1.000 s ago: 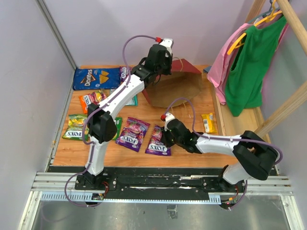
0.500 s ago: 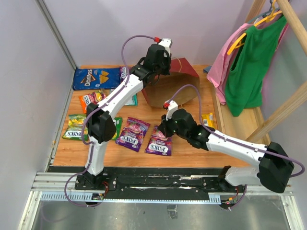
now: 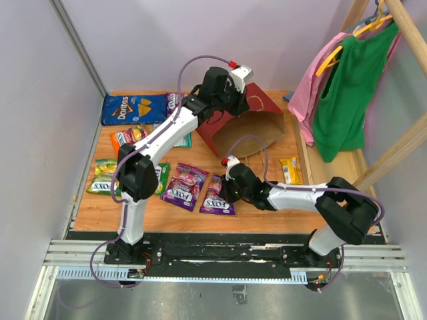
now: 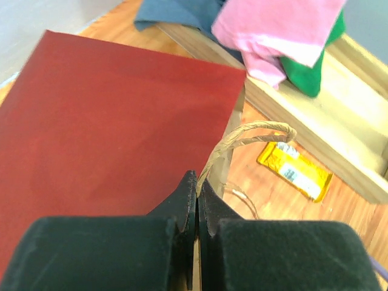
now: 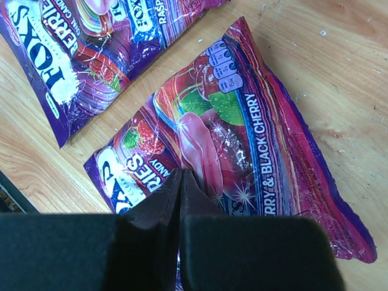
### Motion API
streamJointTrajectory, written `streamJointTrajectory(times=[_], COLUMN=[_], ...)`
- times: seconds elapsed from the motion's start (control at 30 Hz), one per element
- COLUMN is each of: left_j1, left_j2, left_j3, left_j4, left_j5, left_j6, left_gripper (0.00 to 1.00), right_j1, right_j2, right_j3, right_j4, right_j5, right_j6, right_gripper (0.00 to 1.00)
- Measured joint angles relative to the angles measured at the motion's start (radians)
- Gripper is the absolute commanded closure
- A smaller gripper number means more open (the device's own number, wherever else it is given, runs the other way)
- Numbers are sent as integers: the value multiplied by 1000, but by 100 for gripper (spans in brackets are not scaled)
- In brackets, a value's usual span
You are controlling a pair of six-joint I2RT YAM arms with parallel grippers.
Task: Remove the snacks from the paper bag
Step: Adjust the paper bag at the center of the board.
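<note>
The paper bag [image 3: 257, 110], red outside and brown inside, lies tipped with its mouth toward the table's front. My left gripper [image 3: 233, 93] is shut on the bag's twisted handle [image 4: 242, 136], above the red side [image 4: 115, 115]. Snacks lie on the table: a blue Doritos bag [image 3: 133, 108], purple Fox's bags [image 3: 183, 185], a green Fox's packet [image 3: 105, 177], an orange packet [image 3: 130, 137] and a yellow bar [image 3: 290, 170] [image 4: 294, 171]. My right gripper [image 3: 225, 190] [image 5: 180, 174] is shut on a fold of the nearest purple Fox's bag [image 5: 254, 133]. The inside of the paper bag shows only brown paper.
Green and pink clothes [image 3: 340, 87] hang on a wooden rack [image 3: 400, 143] at the right, with a wooden ledge [image 4: 339, 139] below them. Grey walls close off the left and back. A metal rail [image 3: 220, 257] runs along the near edge.
My left gripper moved right with the handle, and the bag's mouth turned more toward the front. My right arm reached out, then drew back, and the purple Fox's bag slid slightly left.
</note>
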Motion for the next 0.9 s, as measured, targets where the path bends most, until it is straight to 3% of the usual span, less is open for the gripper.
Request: streamJointTrajectory(times=[0.53, 0.57, 0.6, 0.7, 0.77, 0.9], left_j1=[-5, -5, -5, -5, -5, -5], left_j2=[85, 96, 109, 150, 156, 102], left_j3=[-89, -80, -65, -6, 16, -10], left_j4=[187, 190, 189, 185, 176, 177], left_j5=[103, 113, 121, 152, 174, 192], left_j6=[143, 149, 154, 169, 166, 155], left_gripper=[99, 95, 82, 27, 2, 1], right_j1=[-3, -2, -1, 8, 13, 18], right_j2=[55, 60, 67, 79, 80, 71], right_j3=[22, 28, 36, 51, 57, 65], right_j4=[66, 66, 66, 64, 60, 45], right_j5=[-31, -33, -34, -34, -34, -27], right_j6=[42, 43, 44, 44, 43, 39], right_gripper=[99, 99, 99, 99, 99, 95])
